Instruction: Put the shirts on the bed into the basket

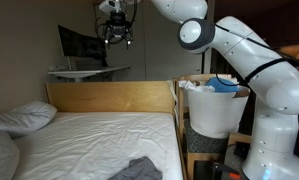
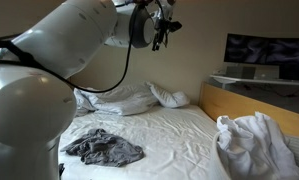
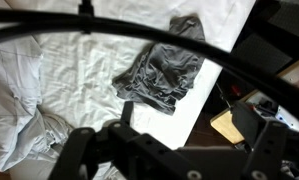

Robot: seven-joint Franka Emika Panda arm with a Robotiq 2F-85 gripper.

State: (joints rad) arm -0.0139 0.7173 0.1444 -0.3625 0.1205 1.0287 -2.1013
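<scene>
A dark grey shirt [image 1: 139,170] lies crumpled on the bed's white sheet [image 1: 99,140] in both exterior views, near the side edge [image 2: 104,150]; the wrist view looks down on the shirt [image 3: 164,70] from far above. The white basket [image 1: 214,112] stands beside the bed next to the robot, with bright blue cloth [image 1: 225,85] showing over its rim. My gripper [image 1: 116,32] hangs high above the bed near the headboard, also seen at the top of an exterior view [image 2: 165,28]. In the wrist view the gripper [image 3: 184,118] is open, with nothing between its fingers.
White pillows [image 2: 139,98] lie at the bed's far side, one [image 1: 24,117] by the wooden headboard [image 1: 109,97]. Crumpled white cloth [image 2: 254,145] sits in the foreground; I cannot tell what it is. A monitor [image 1: 81,45] stands on a shelf behind the headboard.
</scene>
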